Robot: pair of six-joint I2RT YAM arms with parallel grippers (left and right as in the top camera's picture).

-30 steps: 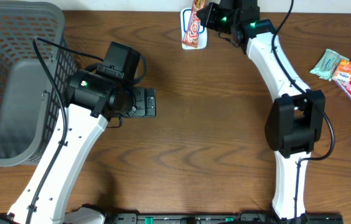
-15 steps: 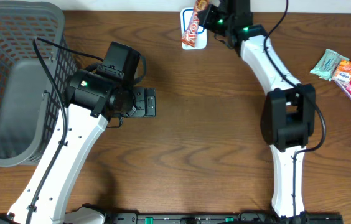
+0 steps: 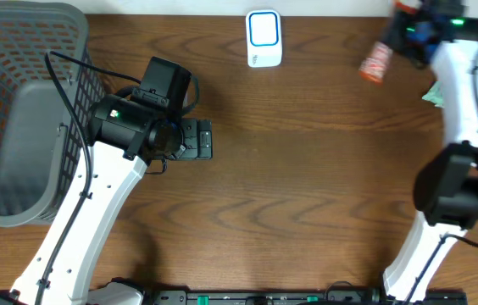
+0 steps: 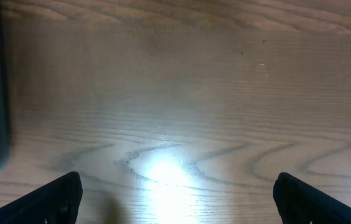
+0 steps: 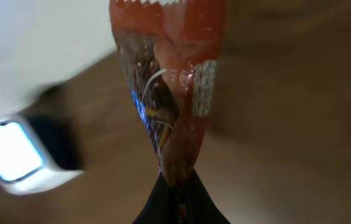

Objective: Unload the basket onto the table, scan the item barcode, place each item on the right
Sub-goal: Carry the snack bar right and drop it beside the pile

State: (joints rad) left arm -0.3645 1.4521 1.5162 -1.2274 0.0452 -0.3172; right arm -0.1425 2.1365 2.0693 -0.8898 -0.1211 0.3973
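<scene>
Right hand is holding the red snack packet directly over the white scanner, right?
Not quite. The right hand holds the red snack packet, but well to the right of the white scanner, not over it, as the overhead view shows.

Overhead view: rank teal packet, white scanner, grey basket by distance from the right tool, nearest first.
From the right tool, gripping the red snack:
1. Teal packet, just to its right.
2. White scanner, far edge, mid-table.
3. Grey basket, far left.
</scene>
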